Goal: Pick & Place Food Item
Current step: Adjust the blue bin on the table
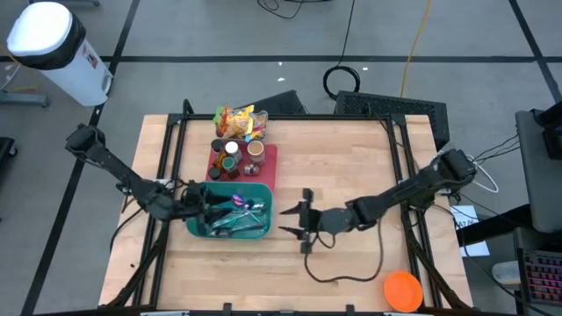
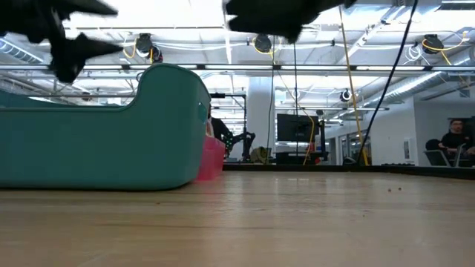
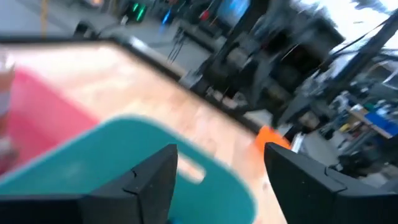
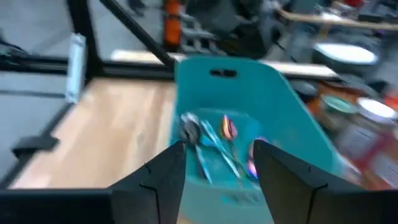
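Note:
A teal bin [image 1: 255,195] stands on the wooden table and holds spoons and other utensils [image 4: 208,140]. Behind it a red tray [image 1: 269,160] carries jars and small food containers [image 1: 235,154], with snack bags [image 1: 237,120] at its far end. My left gripper [image 1: 209,204] is open over the bin's left side, its fingers level and facing the bin's slotted wall [image 3: 193,174], with nothing between them. My right gripper [image 1: 288,226] is open just right of the bin, pointing toward it [image 4: 217,149], and holds nothing.
An orange plate [image 1: 402,290] lies at the table's near right corner. A black cable [image 1: 351,272] runs across the wood near the right arm. A black frame [image 1: 176,132] edges the table. The low view shows bare wood to the right of the bin [image 2: 104,133].

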Controlling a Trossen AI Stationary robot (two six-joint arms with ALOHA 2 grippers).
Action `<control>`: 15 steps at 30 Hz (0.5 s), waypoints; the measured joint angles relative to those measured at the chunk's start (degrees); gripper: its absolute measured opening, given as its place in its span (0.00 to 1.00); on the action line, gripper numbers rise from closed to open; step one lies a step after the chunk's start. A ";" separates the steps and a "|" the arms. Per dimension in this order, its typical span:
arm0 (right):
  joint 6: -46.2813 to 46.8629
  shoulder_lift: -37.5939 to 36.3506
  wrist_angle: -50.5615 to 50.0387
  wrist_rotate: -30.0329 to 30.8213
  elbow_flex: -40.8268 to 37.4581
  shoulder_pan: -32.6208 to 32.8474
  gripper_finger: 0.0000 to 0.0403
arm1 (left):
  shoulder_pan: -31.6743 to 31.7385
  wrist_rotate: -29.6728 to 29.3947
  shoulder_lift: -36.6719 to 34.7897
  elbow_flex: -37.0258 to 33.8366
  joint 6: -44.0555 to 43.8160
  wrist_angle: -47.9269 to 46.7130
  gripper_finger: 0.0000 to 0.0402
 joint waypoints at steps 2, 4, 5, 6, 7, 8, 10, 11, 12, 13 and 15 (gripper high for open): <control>-1.55 3.10 6.14 -4.88 0.06 -2.05 0.45 | -0.04 -0.10 -0.77 0.00 4.43 3.99 0.63; -2.06 5.97 7.16 -9.77 1.28 -4.41 0.44 | -0.02 -0.43 -1.22 0.00 8.19 7.42 0.64; -1.95 7.52 6.27 -11.34 2.55 -5.66 0.43 | -0.02 -0.71 -1.27 0.00 9.89 8.83 0.64; -1.72 8.89 5.27 -11.75 4.16 -6.79 0.42 | 0.00 -1.01 -1.27 0.03 11.39 10.01 0.64; -1.63 10.02 3.60 -11.91 5.69 -7.75 0.40 | 0.02 -1.30 -1.27 0.04 12.62 10.64 0.64; -1.62 11.06 1.37 -12.45 7.41 -8.64 0.38 | 0.02 -1.71 -1.25 0.04 13.55 10.91 0.64; -1.62 13.17 -2.84 -13.52 11.16 -10.17 0.33 | 0.02 -2.48 -1.25 0.04 14.53 10.92 0.63; -1.62 14.04 -5.79 -14.49 12.77 -10.76 0.31 | 0.02 -2.51 -1.25 0.04 14.55 10.91 0.62; -1.60 15.00 -8.74 -15.41 14.47 -11.23 0.28 | 0.02 -2.53 -1.25 0.04 14.53 10.88 0.62; -1.60 15.87 -11.36 -16.05 16.13 -11.58 0.26 | 0.02 -2.48 -1.20 0.04 14.51 10.74 0.61; -1.64 16.55 -17.16 -16.13 18.48 -11.90 0.20 | 0.02 -2.49 -1.11 0.04 14.47 10.45 0.61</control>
